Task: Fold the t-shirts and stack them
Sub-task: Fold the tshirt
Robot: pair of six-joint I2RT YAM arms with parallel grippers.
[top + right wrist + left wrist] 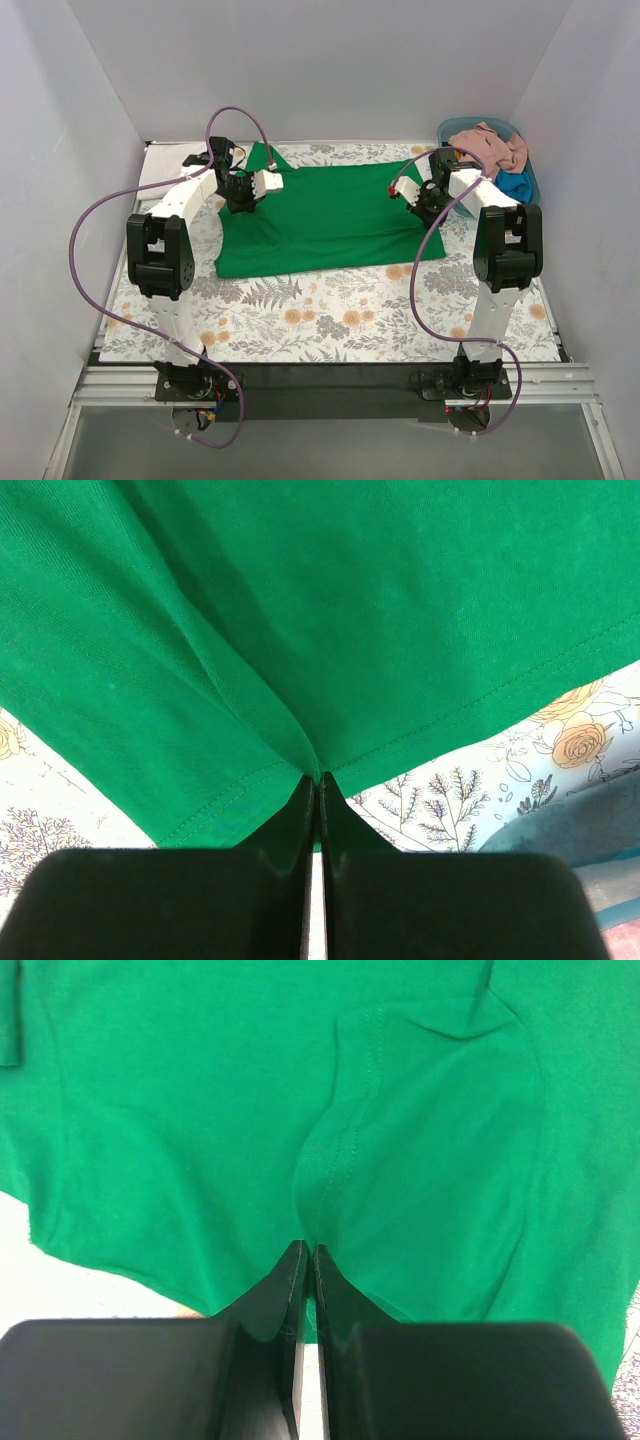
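A bright green t-shirt lies spread on the floral table covering in the top view. My left gripper is shut on the shirt's left side; in the left wrist view the gripper pinches green cloth beside a seam. My right gripper is shut on the shirt's right edge; in the right wrist view the gripper pinches the hemmed edge of the green cloth. A salmon-pink shirt and a blue shirt lie bunched in the tub.
A blue plastic tub stands at the back right corner, and part of it shows in the right wrist view. The floral table covering stretches in front of the shirt. White walls close in the table on three sides.
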